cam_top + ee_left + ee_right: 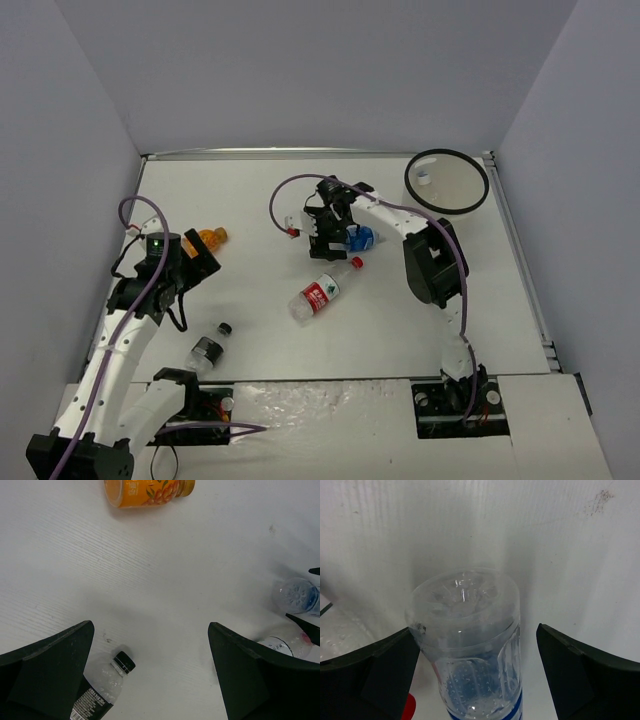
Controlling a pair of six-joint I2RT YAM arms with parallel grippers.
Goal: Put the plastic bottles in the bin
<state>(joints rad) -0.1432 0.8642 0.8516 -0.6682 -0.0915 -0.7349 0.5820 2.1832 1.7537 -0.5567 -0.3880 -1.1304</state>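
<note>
blue-labelled bottle sits between the wide-open jaws of the right gripper, ungripped; next it likely must close, lift, carry to the bin. left gripper open, empty.

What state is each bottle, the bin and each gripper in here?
Orange bottle: lying, capped.
Black-capped bottle: lying, capped.
Red-labelled bottle: lying, capped.
Blue-labelled bottle: lying between the right gripper's fingers, not clamped.
Bin: upright, open-topped.
Left gripper: open, empty.
Right gripper: open, straddling the blue-labelled bottle.
</note>
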